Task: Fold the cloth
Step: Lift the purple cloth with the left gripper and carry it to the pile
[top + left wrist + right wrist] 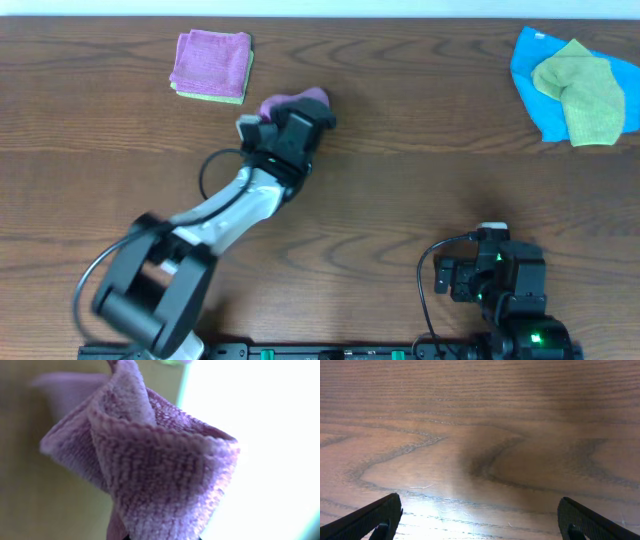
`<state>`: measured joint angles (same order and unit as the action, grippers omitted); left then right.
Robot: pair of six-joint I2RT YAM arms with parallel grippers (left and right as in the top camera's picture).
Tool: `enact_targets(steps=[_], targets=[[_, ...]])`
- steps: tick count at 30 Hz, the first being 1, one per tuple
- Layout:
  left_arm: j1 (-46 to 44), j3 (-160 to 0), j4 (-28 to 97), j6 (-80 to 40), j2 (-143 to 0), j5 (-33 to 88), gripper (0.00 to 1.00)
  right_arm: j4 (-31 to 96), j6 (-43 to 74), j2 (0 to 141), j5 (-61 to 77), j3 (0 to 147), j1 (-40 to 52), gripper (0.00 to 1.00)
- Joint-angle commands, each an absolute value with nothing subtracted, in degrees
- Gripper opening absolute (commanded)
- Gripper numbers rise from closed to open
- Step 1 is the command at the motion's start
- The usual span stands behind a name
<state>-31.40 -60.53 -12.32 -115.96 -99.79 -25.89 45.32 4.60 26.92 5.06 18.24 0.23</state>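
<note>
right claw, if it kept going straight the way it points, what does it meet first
Probably the bare table: the right claw, wide open, looks angled down at the wood, and nothing else shows in its line. How far off is unclear.

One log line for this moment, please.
left gripper: shut on cloth, cloth bunched | right gripper: open, holding nothing, over table | fold: not done

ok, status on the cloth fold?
Left gripper: fingers shut on the cloth, bunched, not folded. Right gripper: fingers open over the table. Nothing in the way; folded stack, blue-green pile well apart.
</note>
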Motion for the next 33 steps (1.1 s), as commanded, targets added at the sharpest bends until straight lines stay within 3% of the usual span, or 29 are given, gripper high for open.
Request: enact_targets(steps=[1, 5, 8, 20, 27, 33], targets=[[-29.8, -61.9, -13.4, -119.1, -96.9, -27.4, 0.06, 45.3, 5.5, 26.6, 4.5, 18.1, -0.1, 0.99], [-26.9, -63.7, -13.8, -96.5, -93.8, -24.0, 0.06, 45.3, 5.5, 26.6, 4.5, 18.1, -0.1, 0.99], [-25.6, -63.7, -15.0, -101.4, -93.2, -23.2, 0.06, 45.3, 5.5, 26.6, 4.5, 18.1, -0.1, 0.99], [-12.5, -65.8, -26.3, -84.7, -96.2, -22.8, 0.07, 45.3, 5.5, 26.6, 4.5, 18.1, -0.1, 0.99], [-5.5, -77.2, -25.7, -78.2, -106.6, -12.2, 0.07, 45.3, 5.5, 26.6, 4.5, 18.1, -0.1, 0.99], [-4.4, -88.5, -20.6, -78.4, -117.6, -12.0, 0.07, 45.3, 5.5, 26.6, 4.5, 18.1, -0.1, 0.99]])
